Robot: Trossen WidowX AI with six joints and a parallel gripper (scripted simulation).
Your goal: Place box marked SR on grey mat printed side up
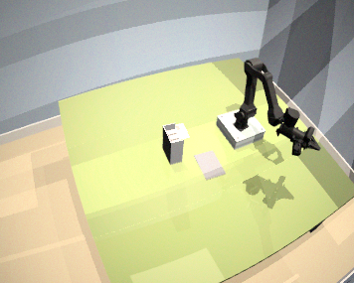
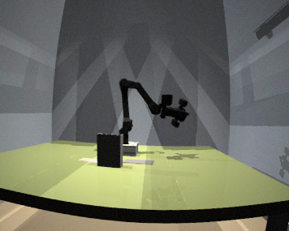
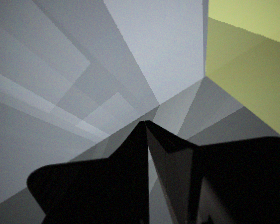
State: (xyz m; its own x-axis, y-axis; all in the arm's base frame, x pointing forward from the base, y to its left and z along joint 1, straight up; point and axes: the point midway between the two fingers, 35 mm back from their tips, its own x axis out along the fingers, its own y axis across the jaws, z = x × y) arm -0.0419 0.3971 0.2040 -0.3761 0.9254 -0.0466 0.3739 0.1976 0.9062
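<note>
Showing black angular gripper (image 1: 312, 146) (image 2: 187, 114) (image 3: 144, 125), closed, above smooth lime-green tabletop (image 1: 137, 214) (image 2: 217, 179) (image 3: 245, 55).

Any codes on the boxes in the bin (image 1: 176, 151) (image 2: 109, 151) are unreadable.

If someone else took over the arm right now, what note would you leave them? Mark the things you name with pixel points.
Gripper (image 1: 316, 148) (image 2: 187, 113) (image 3: 144, 125): shut, holding nothing, raised in the air away from the bin and mat.
Bin (image 1: 176, 151) (image 2: 109, 151): standing on the table (image 1: 137, 229) (image 2: 153, 191), beside the mat. The boxes' tops show in it from above, but no code can be read.
Mat (image 1: 210, 165) (image 2: 142, 162): flat on the table, no box on it.
Done: no box placed yet.
Left: find the SR box, lay it on the mat print up, let go and back off; leave the others standing in the bin.
</note>
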